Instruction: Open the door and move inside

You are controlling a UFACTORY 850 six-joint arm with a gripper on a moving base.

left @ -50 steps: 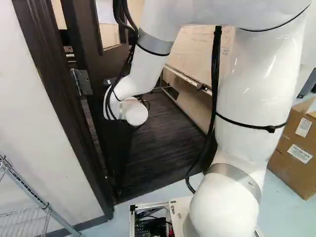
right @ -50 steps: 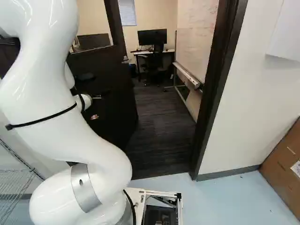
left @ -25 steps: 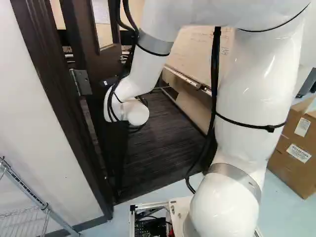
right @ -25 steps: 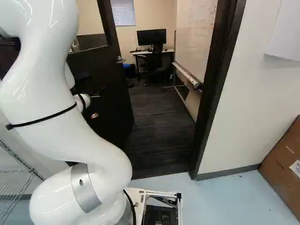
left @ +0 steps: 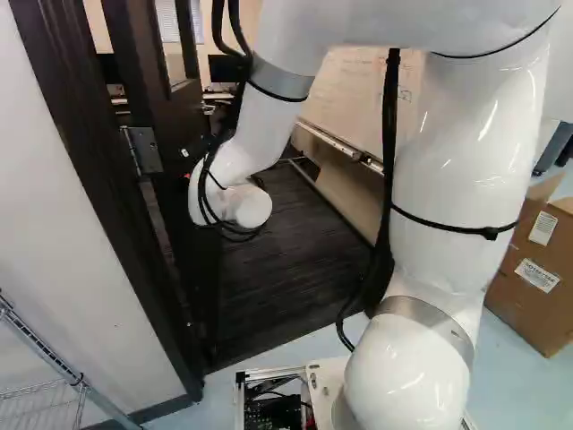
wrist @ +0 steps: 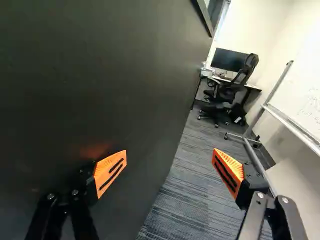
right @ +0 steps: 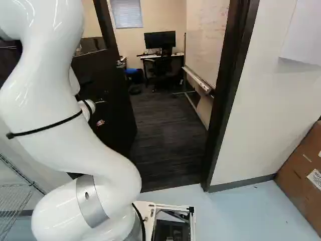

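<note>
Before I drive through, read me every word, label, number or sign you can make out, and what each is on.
None reads with certainty.
Upper label on the cardboard box: too small to read.
Lower label on that box: bold print, too blurred to quote.
Whiteboard: handwriting, too faint to read.

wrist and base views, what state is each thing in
Dark hinged door: open, swung inward
Black two-finger gripper: open, gripping nothing
Black flat monitor: screen dark
Pale window blind: lowered
White framed whiteboard: written on
Black office chair: upright, unoccupied
</note>
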